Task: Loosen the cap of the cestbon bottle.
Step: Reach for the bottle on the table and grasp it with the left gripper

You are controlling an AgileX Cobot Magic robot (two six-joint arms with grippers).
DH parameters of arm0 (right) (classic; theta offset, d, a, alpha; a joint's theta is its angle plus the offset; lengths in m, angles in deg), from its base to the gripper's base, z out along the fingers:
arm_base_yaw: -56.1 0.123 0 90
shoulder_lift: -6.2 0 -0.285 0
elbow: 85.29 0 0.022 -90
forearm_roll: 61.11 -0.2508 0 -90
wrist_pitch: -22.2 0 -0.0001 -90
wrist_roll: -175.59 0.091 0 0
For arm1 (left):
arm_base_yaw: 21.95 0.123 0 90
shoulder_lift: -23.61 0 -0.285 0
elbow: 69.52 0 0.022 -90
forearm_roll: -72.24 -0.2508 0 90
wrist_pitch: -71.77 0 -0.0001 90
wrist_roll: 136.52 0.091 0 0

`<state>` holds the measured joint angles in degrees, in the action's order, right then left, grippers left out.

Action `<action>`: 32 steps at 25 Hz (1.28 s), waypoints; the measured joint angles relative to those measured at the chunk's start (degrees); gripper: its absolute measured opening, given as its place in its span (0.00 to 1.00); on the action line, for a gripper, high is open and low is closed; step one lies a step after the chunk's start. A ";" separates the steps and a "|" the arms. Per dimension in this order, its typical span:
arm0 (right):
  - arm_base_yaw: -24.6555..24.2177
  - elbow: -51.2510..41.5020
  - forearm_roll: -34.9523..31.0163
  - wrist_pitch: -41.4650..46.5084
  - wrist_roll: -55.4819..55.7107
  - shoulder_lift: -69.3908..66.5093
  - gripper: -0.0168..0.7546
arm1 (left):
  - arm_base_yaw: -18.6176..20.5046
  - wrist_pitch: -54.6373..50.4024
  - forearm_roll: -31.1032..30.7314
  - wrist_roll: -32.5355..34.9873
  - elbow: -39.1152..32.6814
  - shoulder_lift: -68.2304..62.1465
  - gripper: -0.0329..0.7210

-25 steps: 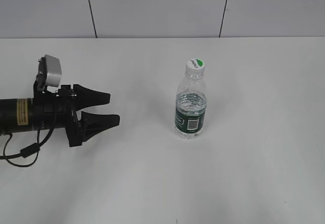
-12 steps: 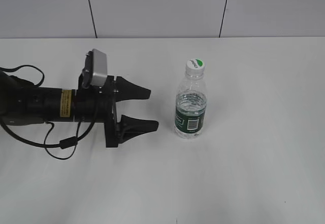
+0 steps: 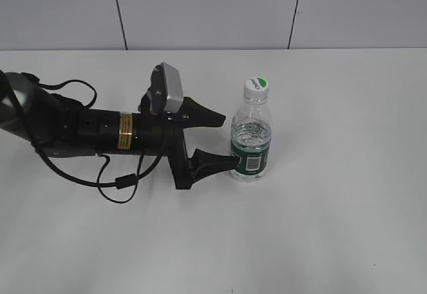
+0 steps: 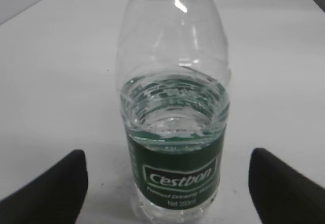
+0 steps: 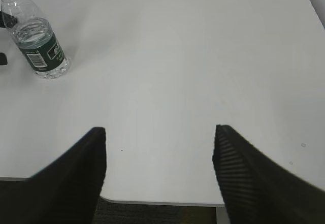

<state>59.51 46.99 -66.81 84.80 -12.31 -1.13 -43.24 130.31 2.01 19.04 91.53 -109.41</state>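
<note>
The cestbon bottle stands upright on the white table, clear and ribbed, with a dark green label band and water up to the label top. Its white cap with a green patch sits on the neck. My left gripper is open, its two black fingers on either side of the bottle's left flank, apart from it. In the left wrist view the bottle fills the middle between the open fingers; the cap is out of that view. My right gripper is open and empty near the table's front edge, with the bottle far off at the upper left.
The white table spreads around the bottle. A grey panelled wall runs behind it. The left arm's black cable loops onto the table. The table's front edge shows in the right wrist view.
My left arm has moved right across the table, from the far left to the bottle, with its fingers open all the while. The bottle has not moved.
</note>
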 joint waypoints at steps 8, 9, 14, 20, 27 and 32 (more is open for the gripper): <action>0.00 0.00 0.00 0.00 0.00 0.00 0.67 | -1.81 2.59 2.37 0.00 4.19 -4.68 0.82; 0.00 0.00 0.00 0.00 0.00 0.00 0.67 | -2.24 2.83 2.58 0.00 4.75 -4.92 0.82; 0.00 0.00 0.00 0.00 0.00 0.00 0.67 | -4.13 2.76 3.41 0.00 5.82 -5.99 0.82; 0.00 0.00 0.00 0.00 0.00 0.00 0.67 | -4.40 2.06 5.21 0.00 5.82 -7.16 0.82; 0.00 0.00 0.00 0.00 0.00 0.00 0.67 | -5.68 2.05 7.93 0.00 5.82 -7.19 0.82; 0.00 0.00 0.00 -0.04 0.00 0.00 0.67 | -5.87 1.86 9.07 0.00 5.82 -7.23 0.80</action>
<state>59.51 46.99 -66.81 84.76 -12.31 -1.13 -49.11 132.18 11.08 19.04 97.35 -116.64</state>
